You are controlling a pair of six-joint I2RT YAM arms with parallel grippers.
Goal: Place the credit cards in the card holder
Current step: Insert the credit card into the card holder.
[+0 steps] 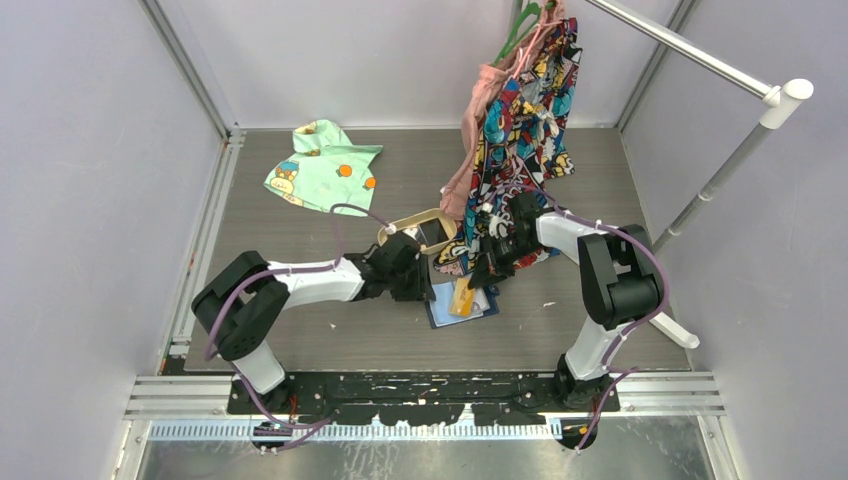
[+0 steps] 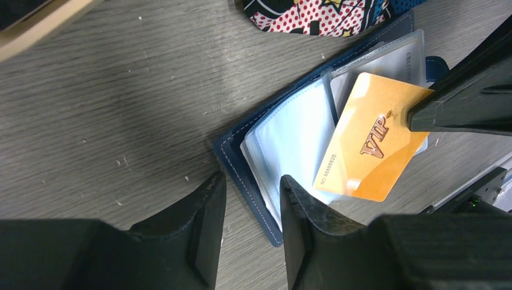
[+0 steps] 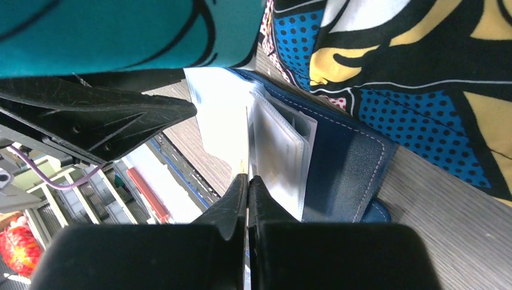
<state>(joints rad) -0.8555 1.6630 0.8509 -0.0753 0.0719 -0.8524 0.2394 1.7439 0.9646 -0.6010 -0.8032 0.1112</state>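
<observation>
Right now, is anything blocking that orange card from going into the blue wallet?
Nothing visible does. The orange card, pinched in the right hand, lies over the card holder's open clear pockets. The comic-print cloth only borders the holder's edge; the left hand straddles another edge.

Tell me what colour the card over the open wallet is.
Orange-yellow card with coppery VIP lettering; clearest in the left wrist view.

Bench [image 1: 300, 340]: grey wood-grain top w/ pale specks. Walls [image 1: 90, 200]: plain pale grey panels on 3 sides, alu frame posts [image 1: 188, 65] at back corners. White clothes rail [image 1: 700, 52] slants across top right, on grey pole [image 1: 715, 185]. Slotted metal rails [image 1: 680, 395] along near edge, steel sheet [image 1: 400, 458] below. Light even, shadows soft.
</observation>
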